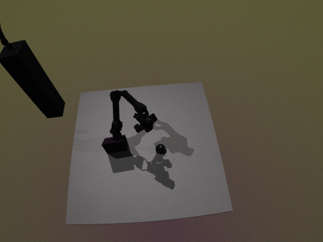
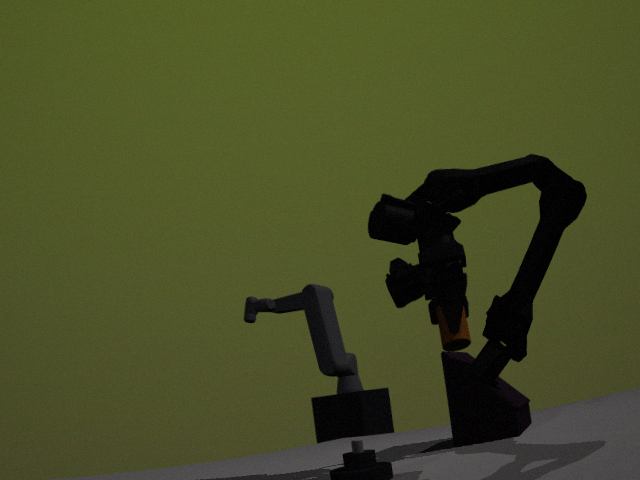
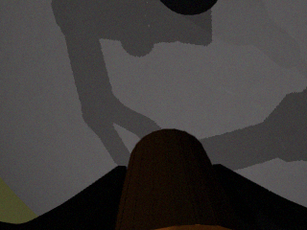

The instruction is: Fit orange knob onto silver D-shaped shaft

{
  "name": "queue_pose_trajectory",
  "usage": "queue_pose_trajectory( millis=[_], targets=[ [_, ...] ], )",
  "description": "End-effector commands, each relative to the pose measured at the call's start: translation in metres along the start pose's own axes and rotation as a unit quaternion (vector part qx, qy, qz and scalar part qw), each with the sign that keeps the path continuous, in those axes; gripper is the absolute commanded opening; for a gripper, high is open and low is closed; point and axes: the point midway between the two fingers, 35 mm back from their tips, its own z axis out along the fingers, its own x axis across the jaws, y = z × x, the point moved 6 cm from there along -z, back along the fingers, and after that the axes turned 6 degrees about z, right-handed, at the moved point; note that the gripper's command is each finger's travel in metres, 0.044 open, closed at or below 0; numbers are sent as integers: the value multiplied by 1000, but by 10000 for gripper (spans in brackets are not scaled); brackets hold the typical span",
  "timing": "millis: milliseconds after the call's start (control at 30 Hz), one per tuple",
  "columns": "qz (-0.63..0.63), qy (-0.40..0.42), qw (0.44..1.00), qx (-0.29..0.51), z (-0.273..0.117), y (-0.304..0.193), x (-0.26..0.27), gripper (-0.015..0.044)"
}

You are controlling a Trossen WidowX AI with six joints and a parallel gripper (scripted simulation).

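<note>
1. We see the pale tabletop (image 1: 104, 197) (image 2: 594, 413) (image 3: 192, 91) with broad grey shadows across it.
2. Our dark arm (image 1: 115, 109) (image 2: 537, 248) rises, bends at its high elbow and reaches outward and down.
3. Off one side of the tabletop, in the top view, we find a tall dark column (image 1: 31, 80), with part of a thin dark arm on its upper end.
4. Behind the pedestal, the exterior view gives us a smaller grey arm (image 2: 323, 330) on a dark box (image 2: 351, 413).
5. Our arm stands on a dark purplish base block (image 1: 114, 144) (image 2: 465, 413).
6. Our tool (image 1: 147, 123) (image 2: 452, 317) (image 3: 169, 174) points downward, its fingers pinching the orange knob from both sides.
7. The dark round pedestal (image 1: 160, 149) (image 2: 360, 467) (image 3: 188, 6) sits on the tabletop, apart from the knob.
8. The orange knob (image 2: 457, 338) (image 3: 168, 182) is raised above the tabletop, its lower end sticking out below the fingers; we cannot see its hole's flat side.
9. The silver shaft (image 2: 357, 445) stands upright and uncovered on the pedestal; we cannot make out its flat.
</note>
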Motion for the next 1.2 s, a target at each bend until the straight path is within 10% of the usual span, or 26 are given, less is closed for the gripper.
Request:
queue_pose_trajectory(
  millis=[0,833,1167],
  targets=[
    [3,39,999,3,-8,-3,-3,0],
    [5,287,958,26,-43,-29,-19,0],
    [5,266,964,23,-40,-27,-18,0]
  ],
)
